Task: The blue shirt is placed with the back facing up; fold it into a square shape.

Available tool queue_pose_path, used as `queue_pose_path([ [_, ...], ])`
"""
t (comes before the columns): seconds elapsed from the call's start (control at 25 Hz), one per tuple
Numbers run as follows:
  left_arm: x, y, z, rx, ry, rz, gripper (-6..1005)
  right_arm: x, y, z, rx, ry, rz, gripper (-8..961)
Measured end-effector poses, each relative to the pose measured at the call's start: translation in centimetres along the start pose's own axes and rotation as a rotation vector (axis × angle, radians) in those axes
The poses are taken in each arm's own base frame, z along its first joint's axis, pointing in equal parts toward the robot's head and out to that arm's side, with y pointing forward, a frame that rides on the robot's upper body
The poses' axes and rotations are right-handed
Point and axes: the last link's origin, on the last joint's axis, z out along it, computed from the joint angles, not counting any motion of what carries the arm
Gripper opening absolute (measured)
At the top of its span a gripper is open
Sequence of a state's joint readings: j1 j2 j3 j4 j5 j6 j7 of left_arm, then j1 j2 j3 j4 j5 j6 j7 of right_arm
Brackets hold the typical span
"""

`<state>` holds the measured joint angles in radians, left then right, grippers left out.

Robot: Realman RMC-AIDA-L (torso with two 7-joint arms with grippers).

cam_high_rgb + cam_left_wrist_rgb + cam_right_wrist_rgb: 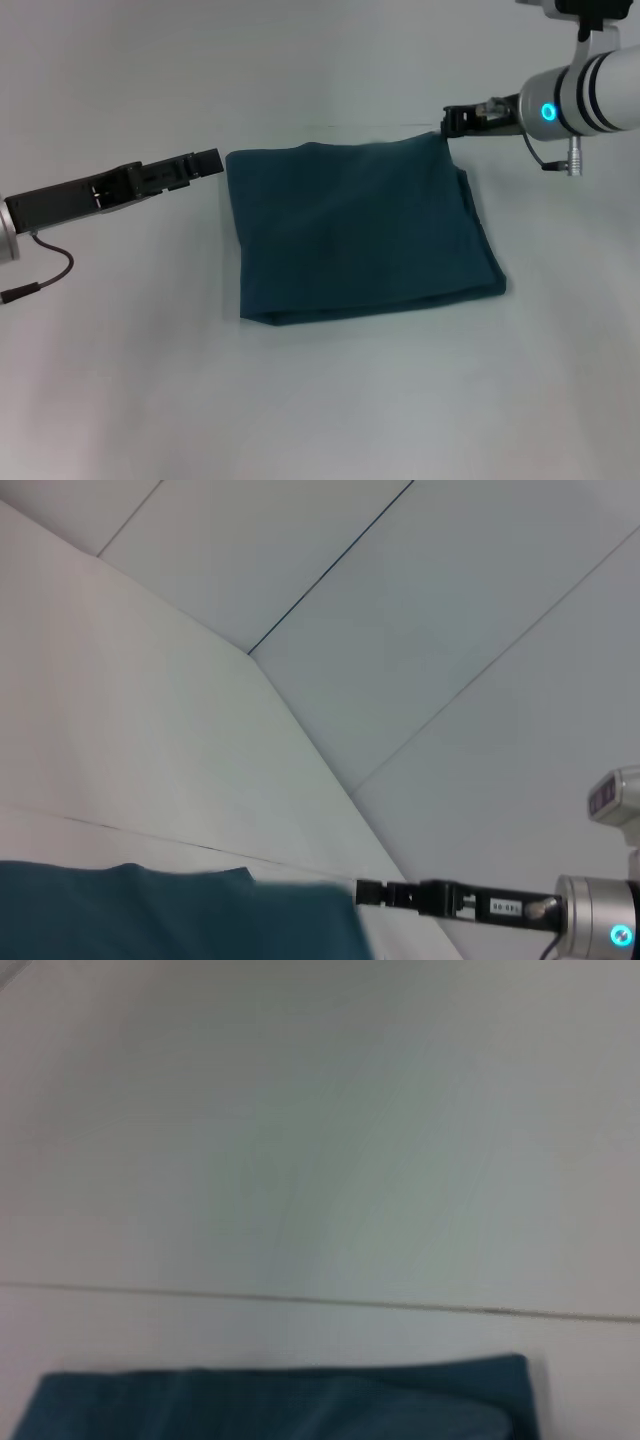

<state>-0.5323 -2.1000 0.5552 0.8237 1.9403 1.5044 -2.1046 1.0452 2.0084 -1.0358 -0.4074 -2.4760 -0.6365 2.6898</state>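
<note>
A blue shirt (pixel 360 232) lies folded into a near-square on the white tabletop (pixel 120 380), the left claw (pixel 207 161) beside its far left corner and the right claw (pixel 448 120) at its far right corner, the left empty, the right pinching the cloth; they should withdraw gently without dragging cloth.

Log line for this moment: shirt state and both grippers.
blue shirt: folded, roughly square, on table with far-right corner lifted | left gripper: at far-left corner | right gripper: at far-right corner
</note>
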Motion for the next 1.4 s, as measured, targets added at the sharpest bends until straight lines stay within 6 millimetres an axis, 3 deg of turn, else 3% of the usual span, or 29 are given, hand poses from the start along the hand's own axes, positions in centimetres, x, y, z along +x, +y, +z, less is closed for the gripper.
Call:
queue_pose_path([
  [0.12, 0.0, -0.1, 0.0, 0.005, 0.003, 0.000, 933, 0.5, -1.3, -0.1, 0.062, 0.031, 0.002, 34],
  [0.32, 0.0, -0.1, 0.0, 0.006, 0.003, -0.001, 933, 0.8, -4.0, -1.0, 0.119, 0.059, 0.081, 154],
  [0.56, 0.0, -0.3, -0.3, 0.012, -0.007, -0.094, 933, 0.9, -5.3, -4.0, -0.035, 0.130, 0.152, 201],
  [0.76, -0.7, -0.3, -1.2, 0.014, -0.072, -0.327, 932, 3.0, -6.9, -7.4, -0.256, 0.189, 0.265, 353],
  [0.88, -1.8, -0.4, -1.2, 0.047, -0.166, -0.416, 932, 4.4, -8.3, -9.1, -0.317, 0.204, 0.333, 604],
  [1.0, -3.3, -0.7, -0.6, 0.085, -0.247, -0.499, 932, 5.1, -9.3, -10.3, -0.350, 0.208, 0.371, 659],
  [1.2, -5.9, -1.9, 1.0, 0.120, -0.237, -0.625, 933, 5.3, -9.8, -11.4, -0.382, 0.207, 0.377, 749],
  [1.4, -7.0, -2.6, 2.1, 0.155, -0.202, -0.664, 933, 5.3, -9.7, -11.4, -0.388, 0.205, 0.374, 836],
])
